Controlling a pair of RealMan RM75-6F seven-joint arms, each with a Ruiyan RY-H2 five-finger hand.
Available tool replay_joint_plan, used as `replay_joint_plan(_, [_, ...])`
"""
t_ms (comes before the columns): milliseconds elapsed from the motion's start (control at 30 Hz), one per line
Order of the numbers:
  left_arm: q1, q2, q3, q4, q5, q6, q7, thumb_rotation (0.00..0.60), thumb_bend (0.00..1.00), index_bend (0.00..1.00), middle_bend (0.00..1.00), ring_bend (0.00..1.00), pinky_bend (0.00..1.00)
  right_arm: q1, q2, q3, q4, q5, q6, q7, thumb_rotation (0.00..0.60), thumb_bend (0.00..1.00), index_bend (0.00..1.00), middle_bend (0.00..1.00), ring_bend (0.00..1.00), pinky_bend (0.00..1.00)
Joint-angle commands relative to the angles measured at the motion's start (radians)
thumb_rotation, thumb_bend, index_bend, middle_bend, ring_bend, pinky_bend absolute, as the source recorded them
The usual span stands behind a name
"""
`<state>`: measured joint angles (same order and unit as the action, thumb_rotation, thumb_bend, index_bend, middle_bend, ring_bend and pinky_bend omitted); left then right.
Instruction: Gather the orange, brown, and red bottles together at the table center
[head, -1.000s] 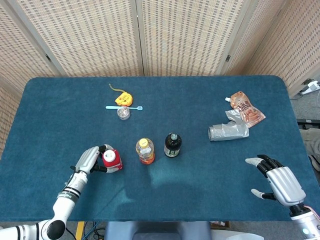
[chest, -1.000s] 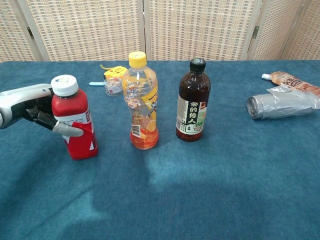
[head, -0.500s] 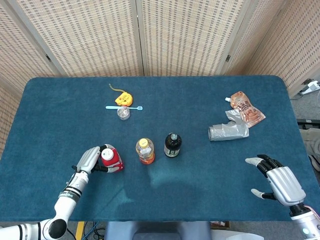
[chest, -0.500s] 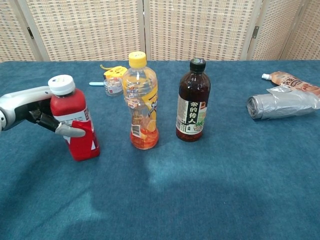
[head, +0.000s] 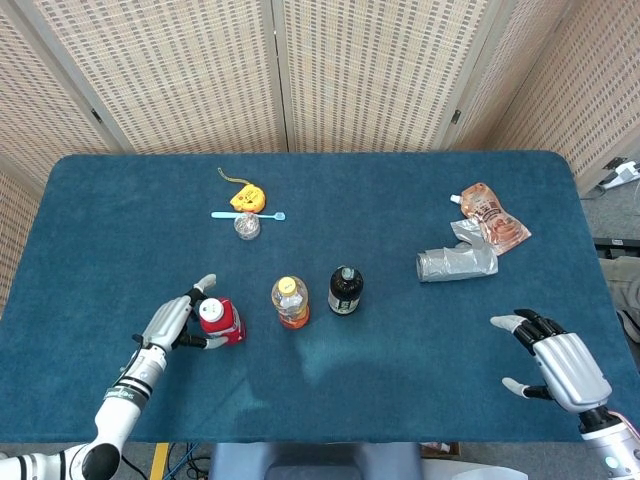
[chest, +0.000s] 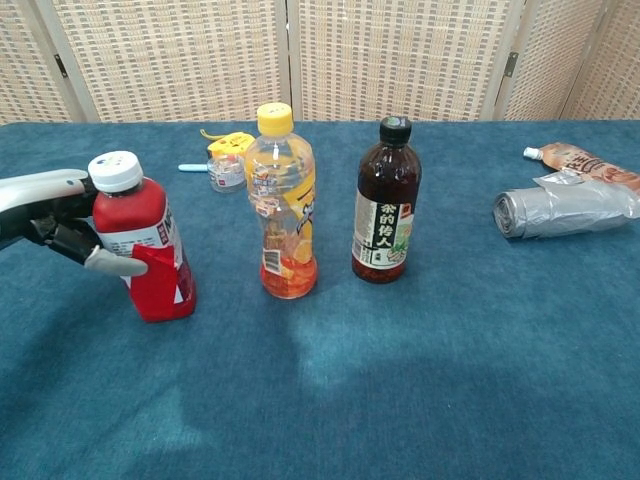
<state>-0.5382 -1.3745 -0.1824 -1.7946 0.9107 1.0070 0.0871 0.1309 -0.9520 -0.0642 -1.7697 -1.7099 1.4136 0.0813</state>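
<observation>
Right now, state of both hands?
Left hand: around the red bottle, one finger touching it, grip looks loose; cannot tell if it holds.
Right hand: open, holding nothing, above the table.

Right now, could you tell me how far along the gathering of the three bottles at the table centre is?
Done: the orange bottle and the brown bottle stand upright side by side near the table centre. In hand: the left hand is against the red bottle, which stands upright, left of the orange one. Left: letting go and drawing the hand back. The right hand holds nothing.
</observation>
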Motion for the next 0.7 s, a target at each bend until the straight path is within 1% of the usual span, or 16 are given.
replay_joint_plan(33, [0.014, 0.029, 0.014, -0.025, 0.011, 0.012, 0.007, 0.600, 0.02, 0.00, 0.09, 0.18, 0.38, 0.000, -0.001, 0.000, 0.001, 0.001, -0.002, -0.002, 0.600, 0.00, 0.25, 0.29, 0.16, 0.32])
replay_joint_plan(200, [0.039, 0.073, 0.037, -0.049, 0.045, 0.035, 0.006, 0.600, 0.02, 0.00, 0.09, 0.18, 0.38, 0.001, -0.004, 0.000, 0.002, 0.007, -0.008, -0.012, 0.600, 0.00, 0.25, 0.29, 0.16, 0.32])
replay_joint_plan(333, [0.073, 0.099, 0.066, -0.049, 0.111, 0.084, 0.009, 0.600, 0.02, 0.00, 0.09, 0.17, 0.37, 0.001, -0.005, 0.003, 0.002, 0.023, -0.017, -0.031, 0.600, 0.00, 0.25, 0.29, 0.16, 0.32])
replay_joint_plan(700, [0.190, 0.135, 0.160, 0.014, 0.351, 0.305, 0.094, 0.600, 0.02, 0.02, 0.09, 0.16, 0.36, 0.005, 0.011, 0.025, -0.026, 0.107, -0.057, -0.130, 0.600, 0.00, 0.25, 0.29, 0.16, 0.32])
